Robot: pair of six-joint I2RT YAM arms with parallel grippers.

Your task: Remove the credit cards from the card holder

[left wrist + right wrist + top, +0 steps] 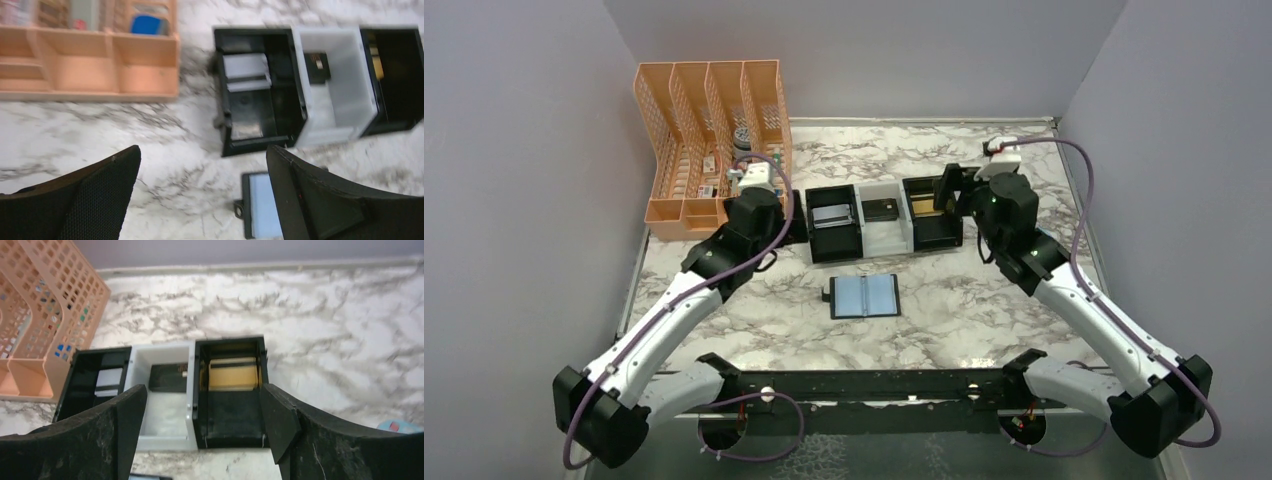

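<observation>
Wallet (864,296) lies open & flat at ctr of the marble table (984,300), blue-grey lining up, snap tab on its left edge, well apart from both grippers. Just far of it, 3 square trays touch in a row: left black tray (834,252), white tray (887,243), right black tray (937,238). One card per tray, each toward the far end: pale card (245,70) in the left black tray, dark card (316,67) in the white tray, gold card (232,375) in the right black tray. Can't tell if the gold card lies flat or leans. L gripper (202,155) hangs near-left of the left black tray, jaws spread wide w/ only bare table btwn them, holding nothing. In its wrist view the wallet's left part shows just beside the right finger. R gripper (202,390) sits by the right black tray, jaws also wide apart & empty. Its wrist view frames the white tray and right black tray btwn the fingers (120,415). Orange organizer (709,140) stands at far left, small items in its slots, too small to name.
</observation>
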